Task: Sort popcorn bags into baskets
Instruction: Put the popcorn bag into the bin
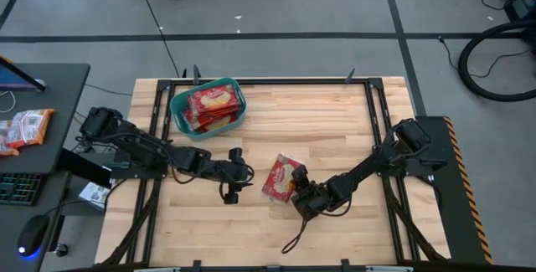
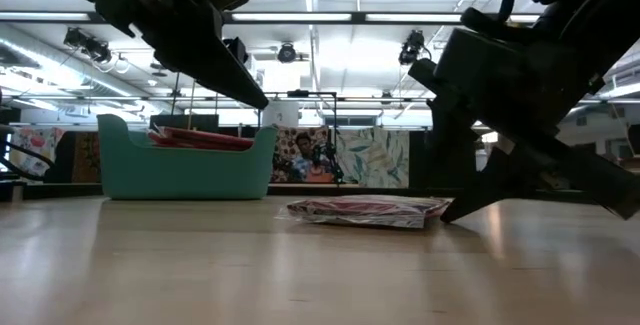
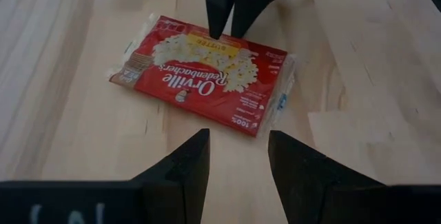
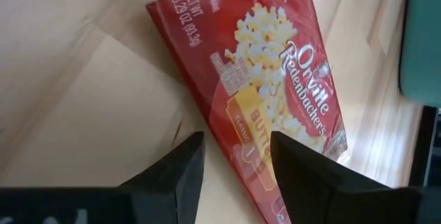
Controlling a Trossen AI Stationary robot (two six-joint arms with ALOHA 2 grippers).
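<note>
While the bag (image 1: 282,177) lies flat between both arms, the right gripper (image 1: 299,195) is the nearer.

Going left to right across the table (image 1: 352,138): the teal basket (image 1: 206,107) at the far left corner already holds several red packets; the left gripper (image 1: 232,190) hovers with fingers spread and empty, facing the bag from its left, a gap apart; the bag's long axis runs roughly away from the front edge, tilted slightly; the right gripper, fingers parted and holding nothing, sits at the middle of the bag's long right side, straddling that edge, so it looks best placed to close on it.
</note>
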